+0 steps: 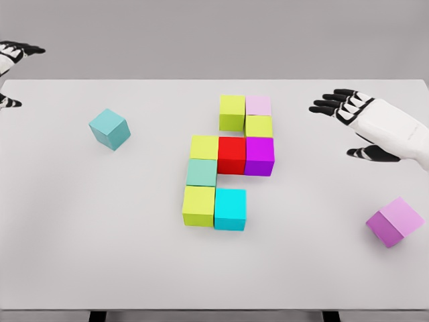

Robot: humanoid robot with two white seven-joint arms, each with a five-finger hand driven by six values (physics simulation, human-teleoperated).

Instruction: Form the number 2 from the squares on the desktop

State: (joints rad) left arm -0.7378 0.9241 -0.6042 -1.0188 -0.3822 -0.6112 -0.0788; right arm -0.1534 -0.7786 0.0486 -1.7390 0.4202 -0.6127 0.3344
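Nearest the camera, a pink cube (pixel 395 222) sits loose at the table's (pixel 80 268) right edge, in front of the right hand (pixel 365 124), which hovers spread and empty and is far the closer hand to it. Left of both, nine cubes (pixel 228 164) touch in a partial figure 2. A teal cube (pixel 109 129) lies tilted at far left, near the left hand (pixel 12 64), whose grip I cannot tell; no containers show

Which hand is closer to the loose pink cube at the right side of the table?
Right. The right hand hovers behind the pink cube, fingers spread. The left hand is at the far left edge, across the whole table from it.
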